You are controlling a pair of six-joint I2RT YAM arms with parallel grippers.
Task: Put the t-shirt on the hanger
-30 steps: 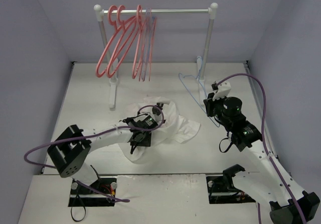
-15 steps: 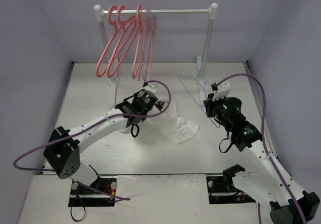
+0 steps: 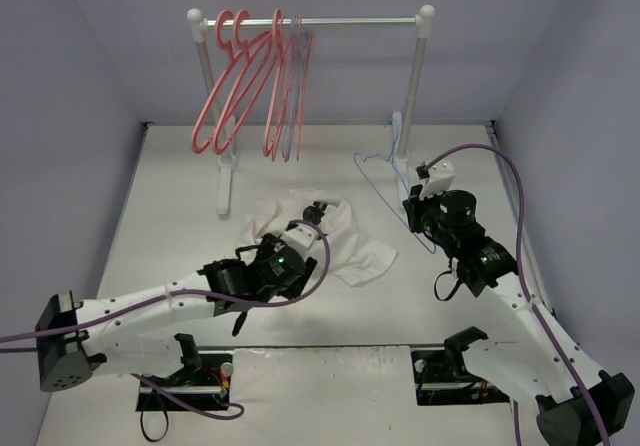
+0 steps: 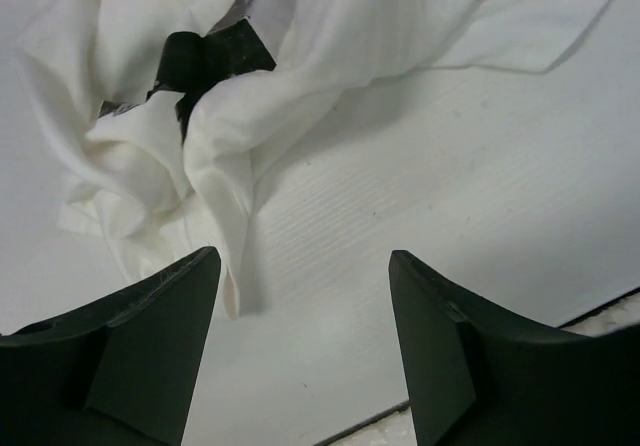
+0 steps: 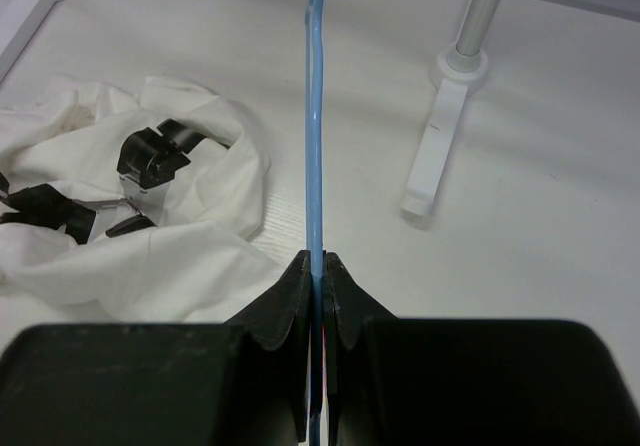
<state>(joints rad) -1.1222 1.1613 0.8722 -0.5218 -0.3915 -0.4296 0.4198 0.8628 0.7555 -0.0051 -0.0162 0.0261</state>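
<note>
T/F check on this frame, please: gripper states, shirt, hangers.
1. The right gripper is shut on the thin light-blue wire hanger. True.
2. The left gripper is clamped on the crumpled white t-shirt. False: its jaws are open with nothing between them, and the shirt lies just beyond.
3. The t-shirt is draped over the light-blue hanger. False: it lies bunched on the white table, apart from the hanger.
4. The pink-red plastic hangers hang on the metal rack rail. True.
</note>
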